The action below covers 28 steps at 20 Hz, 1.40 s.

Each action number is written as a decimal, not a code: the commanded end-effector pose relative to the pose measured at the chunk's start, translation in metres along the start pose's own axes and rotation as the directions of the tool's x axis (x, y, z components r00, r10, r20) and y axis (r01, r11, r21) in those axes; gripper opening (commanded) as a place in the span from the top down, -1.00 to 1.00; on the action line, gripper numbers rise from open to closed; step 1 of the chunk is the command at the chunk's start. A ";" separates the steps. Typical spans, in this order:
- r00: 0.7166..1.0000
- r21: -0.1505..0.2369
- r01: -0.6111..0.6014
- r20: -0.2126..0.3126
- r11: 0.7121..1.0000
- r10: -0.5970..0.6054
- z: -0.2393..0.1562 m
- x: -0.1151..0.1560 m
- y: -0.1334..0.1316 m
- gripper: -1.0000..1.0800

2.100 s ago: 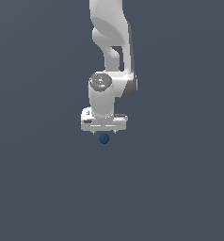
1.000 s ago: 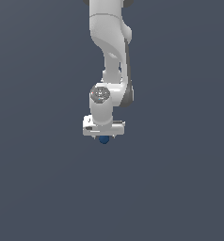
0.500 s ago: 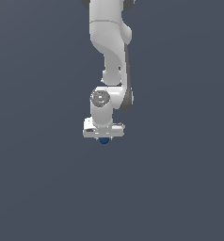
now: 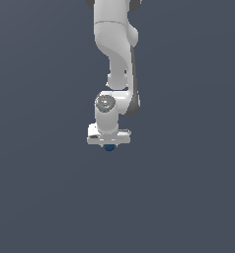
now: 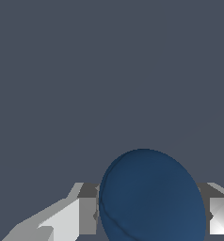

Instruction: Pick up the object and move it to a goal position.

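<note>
Compared with two seconds ago, your arm [image 4: 114,54] has folded: the wrist joint and gripper [image 4: 108,146] sit a little lower in the exterior view, and less of the dark blue ball [image 4: 109,147] peeks out under the hand than before; over the last half second almost nothing has changed. You are looking at glossy white, rounded arm shells with a grey disc cap on the wrist joint, ending in a flat, wide white gripper body. The ball is plain, smooth and matte, with no markings but a thin dark curved seam line, and much narrower than the gripper body. In the wrist view the ball [image 5: 151,197] fills the space between the two fingers [image 5: 85,214], whose blocky grey and white faces press against its sides, so the fingers are closed around it at about the ball's width. The ball rests directly beneath the gripper against a flat, uniform slate-grey background [image 4: 188,197].
</note>
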<state>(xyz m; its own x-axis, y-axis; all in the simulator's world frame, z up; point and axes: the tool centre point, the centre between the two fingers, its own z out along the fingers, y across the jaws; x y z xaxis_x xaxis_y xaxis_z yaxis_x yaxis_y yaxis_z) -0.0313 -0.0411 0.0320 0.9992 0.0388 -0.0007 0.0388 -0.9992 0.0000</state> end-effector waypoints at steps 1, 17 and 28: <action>1.000 0.000 0.000 -0.001 1.000 0.000 -0.003 0.002 -0.002 1.00; 1.000 -0.001 0.000 -0.001 1.000 0.000 -0.084 0.058 -0.055 1.00; 1.000 -0.001 0.000 -0.001 1.000 0.000 -0.156 0.111 -0.103 1.00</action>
<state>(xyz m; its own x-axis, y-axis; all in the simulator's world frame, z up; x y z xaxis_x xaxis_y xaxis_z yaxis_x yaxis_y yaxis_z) 0.0700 0.0604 0.1785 0.9992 0.0398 0.0005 0.0398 -0.9992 0.0005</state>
